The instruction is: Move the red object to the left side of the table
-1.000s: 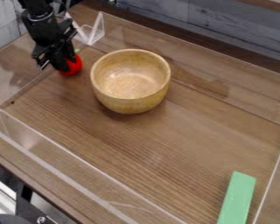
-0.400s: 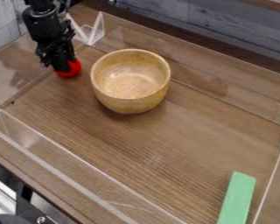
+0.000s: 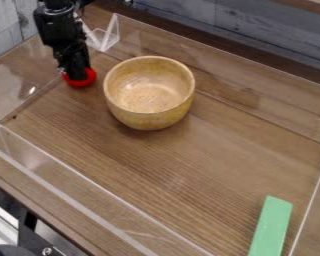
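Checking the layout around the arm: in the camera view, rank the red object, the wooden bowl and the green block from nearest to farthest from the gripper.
1. The red object: directly under the gripper, at the table's far left.
2. The wooden bowl: just right of the gripper, mid-table.
3. The green block: farthest, in the near right corner.

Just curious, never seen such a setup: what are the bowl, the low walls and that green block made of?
Bowl: pale wood, matte, faint grain visible. Walls: clear plastic, probably acrylic; see-through with bright edges. Green block: uniform matte colour, painted wood or foam; cannot tell.
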You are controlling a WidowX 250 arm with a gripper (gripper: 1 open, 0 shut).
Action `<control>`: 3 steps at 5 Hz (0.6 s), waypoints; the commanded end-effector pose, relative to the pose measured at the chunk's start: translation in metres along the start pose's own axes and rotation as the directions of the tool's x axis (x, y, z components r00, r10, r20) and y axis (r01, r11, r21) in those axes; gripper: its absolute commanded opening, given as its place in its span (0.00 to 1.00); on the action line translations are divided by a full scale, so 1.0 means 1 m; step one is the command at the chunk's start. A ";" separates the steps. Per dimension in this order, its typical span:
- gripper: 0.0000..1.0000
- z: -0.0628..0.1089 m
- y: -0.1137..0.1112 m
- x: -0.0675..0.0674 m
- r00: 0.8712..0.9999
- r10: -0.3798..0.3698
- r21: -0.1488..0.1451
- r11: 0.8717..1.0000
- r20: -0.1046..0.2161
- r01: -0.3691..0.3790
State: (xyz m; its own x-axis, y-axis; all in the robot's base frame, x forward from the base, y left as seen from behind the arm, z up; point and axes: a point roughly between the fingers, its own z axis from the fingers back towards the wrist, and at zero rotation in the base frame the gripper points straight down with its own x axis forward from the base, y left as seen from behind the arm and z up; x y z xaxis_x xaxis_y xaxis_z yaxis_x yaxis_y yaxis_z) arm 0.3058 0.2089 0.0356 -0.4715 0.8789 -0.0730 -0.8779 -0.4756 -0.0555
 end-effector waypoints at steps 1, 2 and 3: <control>0.00 0.005 -0.007 0.001 1.000 0.019 -0.034 0.999 0.004 -0.019; 1.00 0.014 0.002 -0.002 1.000 -0.024 -0.031 0.999 0.005 0.024; 1.00 0.022 0.011 -0.005 0.998 -0.067 -0.028 0.997 0.007 0.067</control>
State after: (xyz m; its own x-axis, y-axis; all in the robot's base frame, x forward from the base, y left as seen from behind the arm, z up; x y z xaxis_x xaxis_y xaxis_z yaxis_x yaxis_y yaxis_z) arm 0.2925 0.1975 0.0353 -0.4247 0.9021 -0.0768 -0.9033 -0.4279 -0.0309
